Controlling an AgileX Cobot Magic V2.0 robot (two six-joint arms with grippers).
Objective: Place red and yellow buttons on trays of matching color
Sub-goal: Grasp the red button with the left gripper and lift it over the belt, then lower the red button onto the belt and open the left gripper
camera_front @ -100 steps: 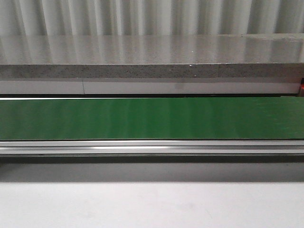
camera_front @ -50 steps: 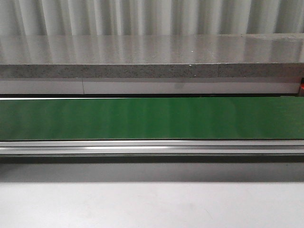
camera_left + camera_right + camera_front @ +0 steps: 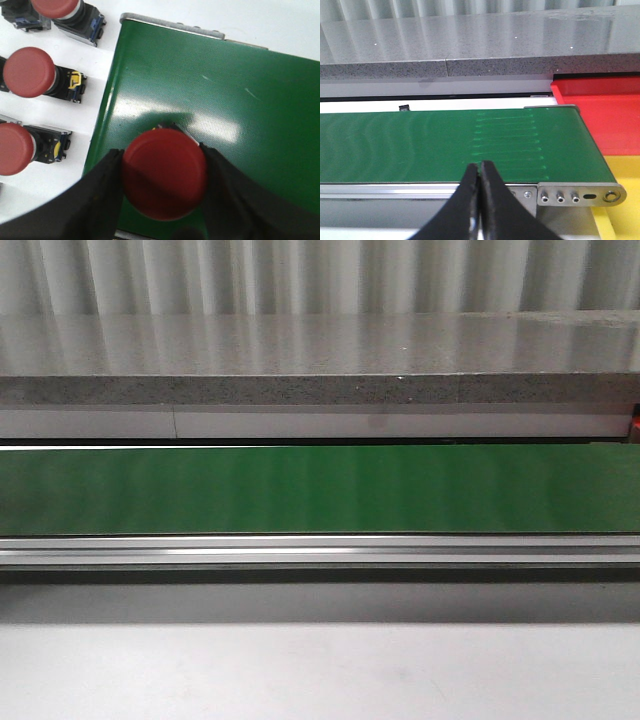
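In the left wrist view my left gripper (image 3: pixel 164 175) is shut on a red button (image 3: pixel 164 172), holding its round cap just above the green belt (image 3: pixel 225 110) near the belt's end. Three more red buttons (image 3: pixel 27 71) with black bodies lie in a row on the white surface beside the belt. In the right wrist view my right gripper (image 3: pixel 479 172) is shut with nothing in it, over the belt's metal rail. A red tray (image 3: pixel 600 107) and a yellow tray (image 3: pixel 622 172) sit past the belt's end. No yellow button shows.
The green conveyor belt (image 3: pixel 320 488) runs across the front view with a metal rail (image 3: pixel 320 550) along its near side. A grey stone ledge (image 3: pixel 320 360) stands behind it. White table surface (image 3: pixel 320 670) lies in front.
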